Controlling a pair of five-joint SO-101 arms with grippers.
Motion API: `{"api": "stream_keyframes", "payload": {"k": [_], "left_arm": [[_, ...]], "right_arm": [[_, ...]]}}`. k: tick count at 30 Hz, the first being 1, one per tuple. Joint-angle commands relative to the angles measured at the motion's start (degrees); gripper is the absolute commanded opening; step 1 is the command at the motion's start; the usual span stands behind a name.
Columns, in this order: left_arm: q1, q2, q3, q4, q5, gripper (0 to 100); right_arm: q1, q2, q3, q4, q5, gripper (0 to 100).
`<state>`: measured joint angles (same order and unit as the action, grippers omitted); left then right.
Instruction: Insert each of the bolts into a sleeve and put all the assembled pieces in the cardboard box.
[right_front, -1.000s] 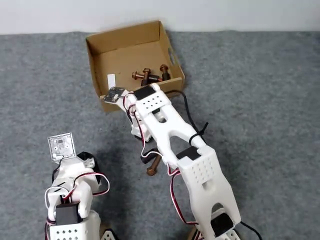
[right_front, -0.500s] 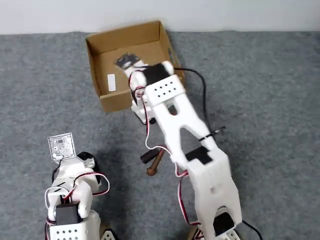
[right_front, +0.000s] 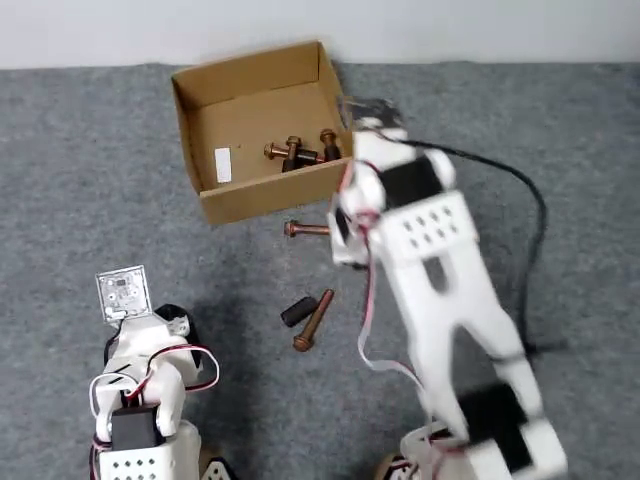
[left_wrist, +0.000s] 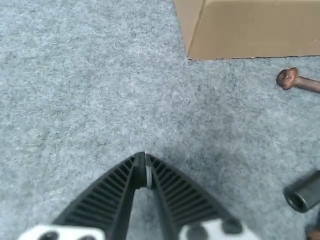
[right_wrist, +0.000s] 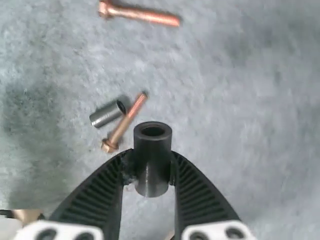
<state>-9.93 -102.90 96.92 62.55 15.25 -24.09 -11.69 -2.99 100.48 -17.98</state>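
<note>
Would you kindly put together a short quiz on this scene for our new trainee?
1. True or false: the right tool is shut on a black sleeve.
2. How many bolts lie on the carpet outside the cardboard box?
3. The left tool is: A) open; B) shut and empty; C) shut on a bolt.
Key: 1 true. 2 two: one by the box, one beside the grey sleeve. 3 B.

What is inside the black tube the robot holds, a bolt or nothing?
Nothing, it is empty. The tube in the right hand shows an open dark hole.
</note>
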Motion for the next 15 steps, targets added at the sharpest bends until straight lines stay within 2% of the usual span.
{"api": "stream_keyframes", "payload": {"k": [1, 8, 11, 15], "left_arm": [[0.1, -0.1, -0.4, 0.9, 0.4, 1], [0.0, -0.4, -0.5, 1.1, -0.3, 1], [-0.4, -0.4, -0.9, -0.5, -4.3, 1], [-0.1, -0.1, -8.0, 1.1, -5.0, 1]], "right_arm": [[2.4, -15.1, 9.2, 1.3, -3.3, 0.8], [13.1, -43.6, 36.2, -7.5, -1.3, 0.8], [17.5, -55.3, 47.8, -10.9, -0.3, 0.8], [20.4, -67.9, 59.1, -11.9, 0.0, 0.8]]}}
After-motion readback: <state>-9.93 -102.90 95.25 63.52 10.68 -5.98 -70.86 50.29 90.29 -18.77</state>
